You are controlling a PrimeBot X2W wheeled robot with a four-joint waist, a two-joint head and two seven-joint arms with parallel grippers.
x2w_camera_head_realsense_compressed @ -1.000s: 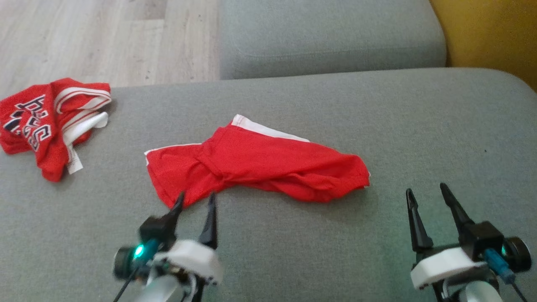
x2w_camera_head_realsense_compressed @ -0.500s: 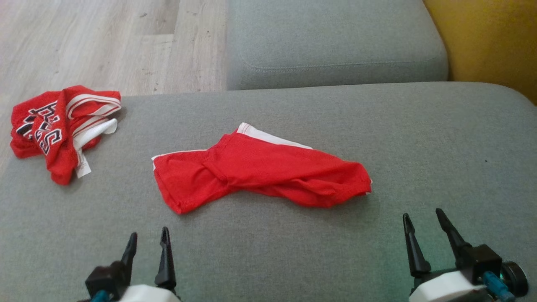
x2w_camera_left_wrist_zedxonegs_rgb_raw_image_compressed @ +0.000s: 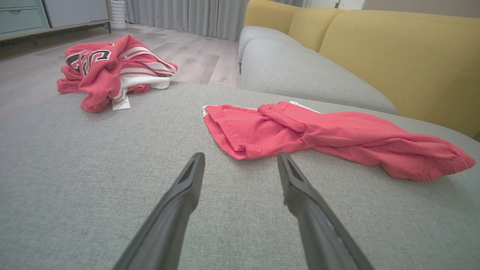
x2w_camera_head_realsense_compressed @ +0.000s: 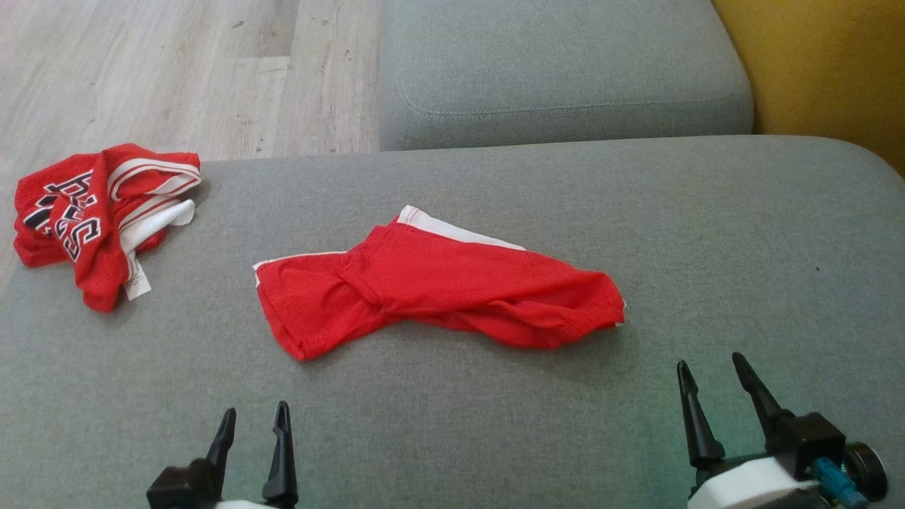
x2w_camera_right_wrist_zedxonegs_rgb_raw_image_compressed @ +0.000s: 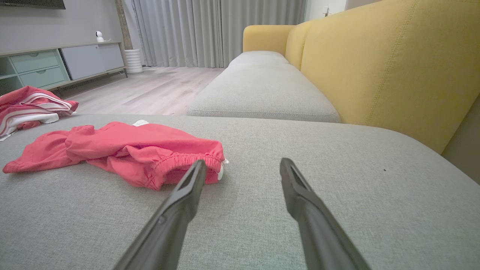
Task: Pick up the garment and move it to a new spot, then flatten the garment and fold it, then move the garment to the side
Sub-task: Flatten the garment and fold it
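Left pincer (x2w_camera_head_realsense_compressed: 256,408) wide, empty, base cut off; right pincer (x2w_camera_head_realsense_compressed: 710,360) wide, empty; garment (x2w_camera_head_realsense_compressed: 438,286) crumpled, underside hidden.

left claw (x2w_camera_head_realsense_compressed: 255,408) and right claw (x2w_camera_head_realsense_compressed: 710,360), long black tapered fingers (x2w_camera_head_realsense_compressed: 696,417), white housing (x2w_camera_head_realsense_compressed: 742,482), teal connector (x2w_camera_head_realsense_compressed: 834,481)

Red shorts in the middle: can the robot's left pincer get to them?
Probably yes. The left pincer is open, pointing toward the red shorts, with only bare grey cushion between them.
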